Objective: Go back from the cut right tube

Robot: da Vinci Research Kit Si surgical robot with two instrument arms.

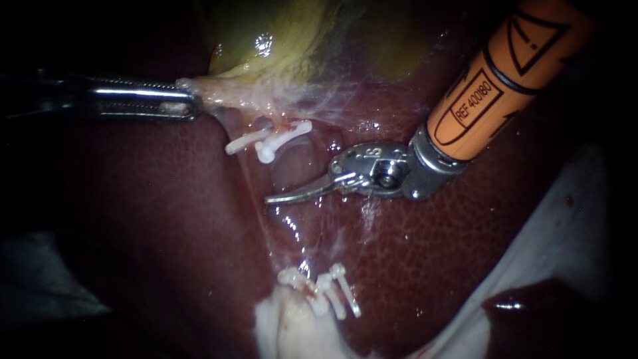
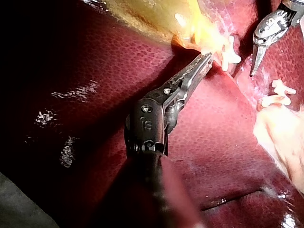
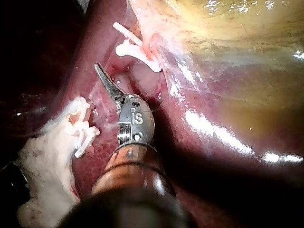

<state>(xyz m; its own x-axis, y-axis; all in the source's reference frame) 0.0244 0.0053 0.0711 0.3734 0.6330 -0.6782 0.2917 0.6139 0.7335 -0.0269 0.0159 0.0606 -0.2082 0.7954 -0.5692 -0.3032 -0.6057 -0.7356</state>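
Here the right instrument [image 1: 279, 195] rests beside the cut right tube [image 1: 284, 126]

Its two thin curved jaws are pressed together with nothing in them. The tip lies in the middle of the liver [image 1: 153, 226], just beside a small wet hollow. The tube is in two parts around that hollow. One end sits just above the tip and has the upper clips [image 1: 266, 143] on it, white and crossed. The other end is well apart from it, near the liver's lower edge. It has the lower clips [image 1: 335, 292] on it, beside a pale lump [image 1: 286, 326]. The tip touches neither group of clips. The left instrument [image 1: 191, 101] has its jaws closed on a strip of pale tissue [image 1: 226, 96] at the gallbladder's narrow end. The gallbladder [image 1: 279, 40] is yellow-green and lies at the liver's upper edge. The two instruments are apart, with the upper clips between them
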